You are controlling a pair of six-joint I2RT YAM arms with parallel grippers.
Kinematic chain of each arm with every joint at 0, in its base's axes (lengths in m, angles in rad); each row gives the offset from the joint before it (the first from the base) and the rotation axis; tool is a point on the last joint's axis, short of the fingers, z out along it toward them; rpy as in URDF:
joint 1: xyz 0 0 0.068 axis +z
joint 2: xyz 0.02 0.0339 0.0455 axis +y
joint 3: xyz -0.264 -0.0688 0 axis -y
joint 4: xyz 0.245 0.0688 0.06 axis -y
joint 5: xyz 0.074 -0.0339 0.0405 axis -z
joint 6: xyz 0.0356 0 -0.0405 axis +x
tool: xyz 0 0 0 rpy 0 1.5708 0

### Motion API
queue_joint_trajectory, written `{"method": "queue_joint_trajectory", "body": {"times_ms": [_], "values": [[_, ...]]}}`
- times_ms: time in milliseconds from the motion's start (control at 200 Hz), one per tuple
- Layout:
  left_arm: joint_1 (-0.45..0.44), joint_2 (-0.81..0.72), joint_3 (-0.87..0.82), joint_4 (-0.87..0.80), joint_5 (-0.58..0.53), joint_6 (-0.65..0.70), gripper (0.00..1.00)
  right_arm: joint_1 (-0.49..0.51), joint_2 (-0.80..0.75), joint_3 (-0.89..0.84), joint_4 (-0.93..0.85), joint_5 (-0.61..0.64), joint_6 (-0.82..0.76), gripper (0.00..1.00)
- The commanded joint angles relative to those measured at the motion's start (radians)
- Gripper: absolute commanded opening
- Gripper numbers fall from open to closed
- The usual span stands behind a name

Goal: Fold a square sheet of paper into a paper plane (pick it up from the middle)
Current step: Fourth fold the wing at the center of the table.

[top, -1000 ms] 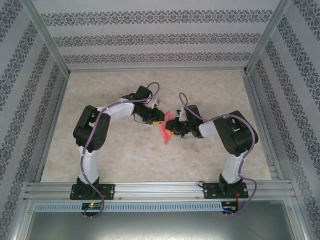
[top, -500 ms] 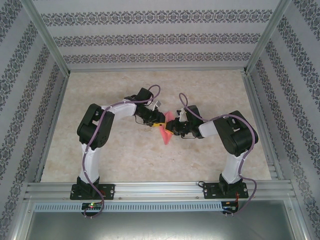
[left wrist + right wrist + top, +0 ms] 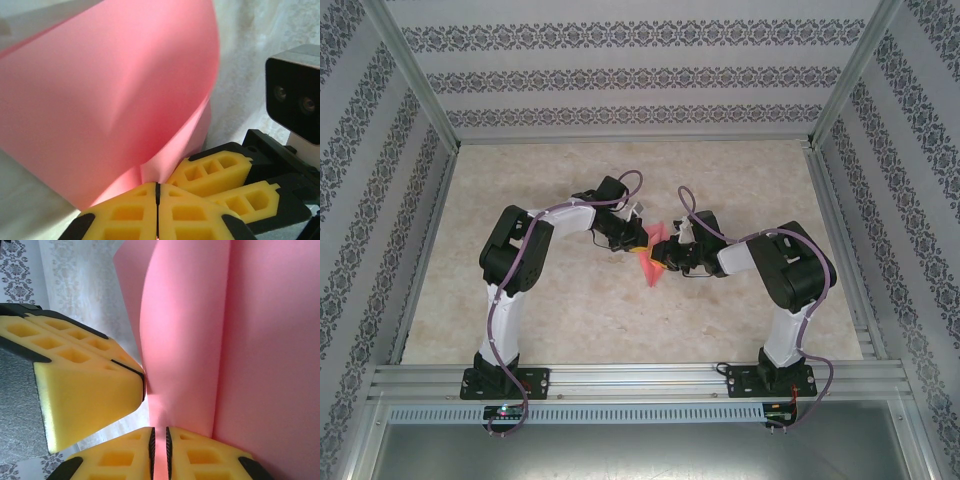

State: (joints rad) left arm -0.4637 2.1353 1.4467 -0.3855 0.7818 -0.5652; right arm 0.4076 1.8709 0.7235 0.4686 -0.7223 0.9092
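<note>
The square sheet of paper (image 3: 649, 268), pink-red and partly folded, hangs above the middle of the table between my two grippers. My left gripper (image 3: 638, 243) comes in from the left. In the left wrist view its yellow jaws (image 3: 157, 184) are pressed together, and a crease of the paper (image 3: 115, 90) runs into their tip. My right gripper (image 3: 665, 260) holds the sheet from the right. In the right wrist view a strip of the paper (image 3: 200, 340) passes through the narrow slit between the right gripper's jaws (image 3: 159, 430), and the left gripper's fingers (image 3: 90, 385) touch the sheet's left edge.
The marbled tabletop (image 3: 570, 310) stretches around both arms. An aluminium frame (image 3: 620, 378) runs along the near edge, and patterned walls (image 3: 620, 75) close in the back and sides. The right wrist's camera housing (image 3: 295, 95) sits close to the left gripper.
My left gripper has shut at the sheet's edge, and its arm has drawn in slightly toward the right. The right gripper has kept its grip and place.
</note>
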Motion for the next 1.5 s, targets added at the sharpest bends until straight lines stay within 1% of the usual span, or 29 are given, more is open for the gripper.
{"method": "queue_joint_trajectory", "body": {"times_ms": [0,260,345,425,525,635,704,874,1029,1269,1329,1444,1499], "values": [[-0.008,0.008,0.024,-0.012,0.016,0.016,0.06,-0.006,-0.004,-0.009,-0.012,-0.012,-0.035,0.17],[-0.008,-0.005,0.013,-0.027,0.006,0.034,0.00,-0.006,-0.012,-0.010,-0.019,-0.011,-0.039,0.17],[-0.008,-0.008,0.014,-0.030,0.003,0.035,0.01,-0.009,-0.019,-0.012,-0.027,-0.008,-0.044,0.17],[-0.008,-0.013,0.019,-0.045,-0.012,0.043,0.10,-0.010,-0.024,-0.014,-0.033,-0.007,-0.046,0.17],[-0.009,-0.032,0.019,-0.061,-0.033,0.052,0.15,-0.013,-0.027,-0.015,-0.039,-0.008,-0.050,0.17],[-0.007,-0.052,0.023,-0.094,-0.081,0.070,0.25,-0.015,-0.031,-0.017,-0.042,-0.008,-0.053,0.17],[-0.007,-0.054,0.016,-0.087,-0.079,0.067,0.29,-0.014,-0.032,-0.015,-0.043,-0.008,-0.053,0.17],[-0.009,-0.046,-0.006,-0.037,-0.052,0.033,0.33,-0.014,-0.033,-0.017,-0.044,-0.008,-0.050,0.17],[-0.017,-0.033,0.004,-0.001,-0.024,0.006,0.33,-0.013,-0.030,-0.015,-0.042,-0.010,-0.049,0.17],[-0.022,-0.008,0.016,-0.009,-0.018,0.008,0.31,-0.013,-0.036,-0.015,-0.040,-0.014,-0.049,0.17],[-0.024,-0.003,0.024,-0.009,-0.016,0.008,0.28,-0.012,-0.035,-0.015,-0.041,-0.015,-0.049,0.17],[-0.027,0.002,0.035,-0.010,-0.011,0.008,0.17,-0.010,-0.036,-0.015,-0.041,-0.017,-0.050,0.17],[-0.026,0.005,0.037,-0.016,-0.012,0.012,0.14,-0.010,-0.039,-0.016,-0.044,-0.014,-0.054,0.17]]}}
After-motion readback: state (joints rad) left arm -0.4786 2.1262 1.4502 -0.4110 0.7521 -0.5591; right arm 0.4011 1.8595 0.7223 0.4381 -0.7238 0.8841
